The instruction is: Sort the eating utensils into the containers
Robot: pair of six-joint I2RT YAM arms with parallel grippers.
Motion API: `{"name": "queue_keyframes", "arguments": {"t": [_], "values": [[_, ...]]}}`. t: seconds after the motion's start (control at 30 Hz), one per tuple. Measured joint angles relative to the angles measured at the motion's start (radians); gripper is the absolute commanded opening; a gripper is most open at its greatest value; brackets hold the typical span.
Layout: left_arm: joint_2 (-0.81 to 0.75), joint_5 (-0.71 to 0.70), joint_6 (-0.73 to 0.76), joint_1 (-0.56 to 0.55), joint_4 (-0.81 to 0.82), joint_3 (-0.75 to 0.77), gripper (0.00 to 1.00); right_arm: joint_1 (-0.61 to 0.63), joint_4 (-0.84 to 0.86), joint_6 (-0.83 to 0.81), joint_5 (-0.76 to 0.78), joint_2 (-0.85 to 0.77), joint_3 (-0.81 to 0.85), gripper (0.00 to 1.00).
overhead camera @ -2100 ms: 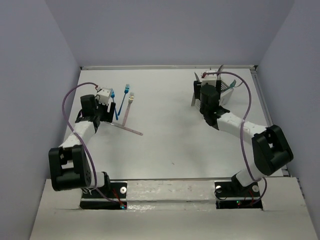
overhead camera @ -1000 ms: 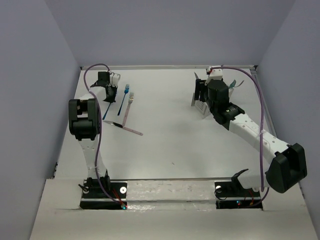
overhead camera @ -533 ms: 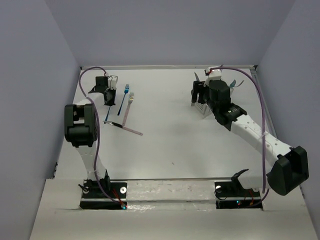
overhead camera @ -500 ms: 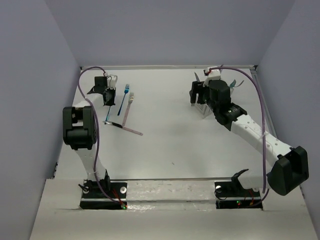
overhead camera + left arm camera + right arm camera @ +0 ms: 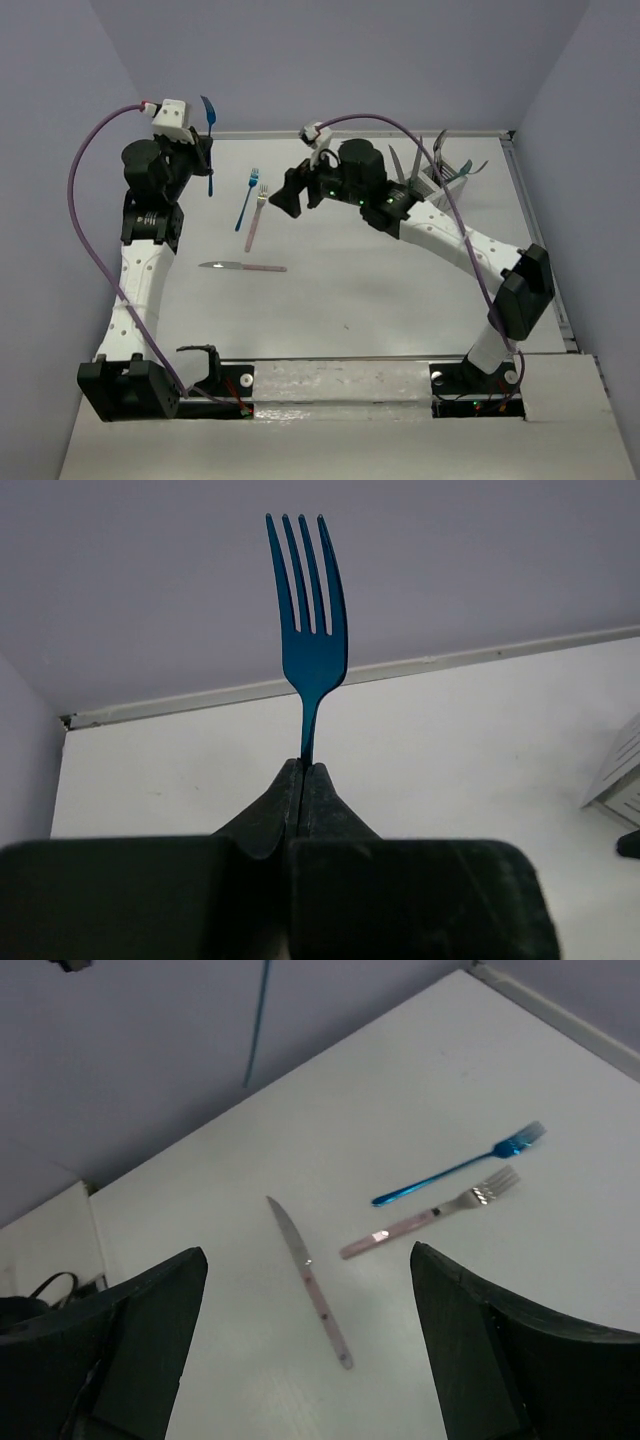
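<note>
— What has changed since half a second ago?

— Both arms. The left arm has risen off the surface (image 5: 380, 300) and now stands tall at the far-left corner. The right arm has left the caddy (image 5: 441, 181) and stretches leftward across the middle. The pink-handled knife (image 5: 243, 267) now lies nearly level rather than slanted.

— And the left hand?

— The left hand (image 5: 206, 150) is clamped on the teal-blue fork (image 5: 208, 118), which is in the air, upright, tines up. The left wrist view shows the fingers (image 5: 268, 813) pressed together on the fork's stem a little below the head.

— The right hand?

— The right hand (image 5: 290, 197) hovers over the surface with its fingers (image 5: 130, 1340) wide apart, holding nothing. It is near the heads of the bright blue fork (image 5: 246, 198) and the pink-handled fork (image 5: 255, 215), which lie side by side.

— Does any camera catch something the others miss?

— The right wrist view looks down between its fingers at the knife and both lying forks, and it shows the held fork's handle hanging at the top of the frame. Only the top view shows several utensils (image 5: 415, 160) standing in the caddy. The arm hides much of it, so I cannot tell which compartment they stand in. The left wrist view shows just a corner of the caddy at its right edge.
</note>
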Motion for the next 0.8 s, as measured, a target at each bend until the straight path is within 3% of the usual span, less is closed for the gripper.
{"name": "queue_keyframes", "arguments": {"t": [0.13,0.5,0.8], "values": [[-0.037,0.014,-0.056,0.0,-0.001,-0.044,0.0,0.089,0.028,0.036,0.002,0.137,0.125,0.82],[-0.087,0.058,-0.167,-0.008,0.003,-0.125,0.0,0.123,0.199,0.108,0.049,0.322,0.284,0.74],[-0.097,0.078,-0.194,-0.009,0.024,-0.143,0.0,0.129,0.219,0.154,0.043,0.458,0.431,0.52]]}}
